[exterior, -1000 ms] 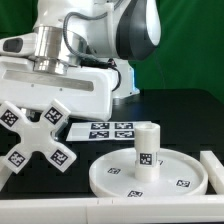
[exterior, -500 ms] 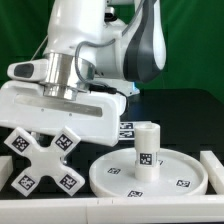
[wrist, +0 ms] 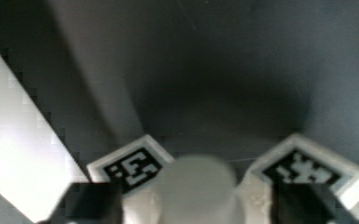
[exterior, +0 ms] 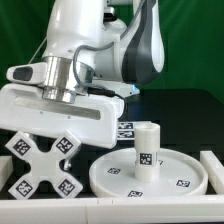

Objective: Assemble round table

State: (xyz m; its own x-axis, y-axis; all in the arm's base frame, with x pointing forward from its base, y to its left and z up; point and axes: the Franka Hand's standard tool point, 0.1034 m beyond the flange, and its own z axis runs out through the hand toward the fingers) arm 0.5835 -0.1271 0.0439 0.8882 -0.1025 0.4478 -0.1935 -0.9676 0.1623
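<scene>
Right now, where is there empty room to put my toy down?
Bare black tabletop lies behind the large white round plastic disc, on the exterior view's right, past the marker board. The exterior view's left is crowded: the white cross-shaped plastic base sits under the robot's hand, near the disc.

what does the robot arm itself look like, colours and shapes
Glossy white rounded arm with a dark grey joint cover, a silver metal ring at the wrist, and a wide, boxy white housing below it.
</scene>
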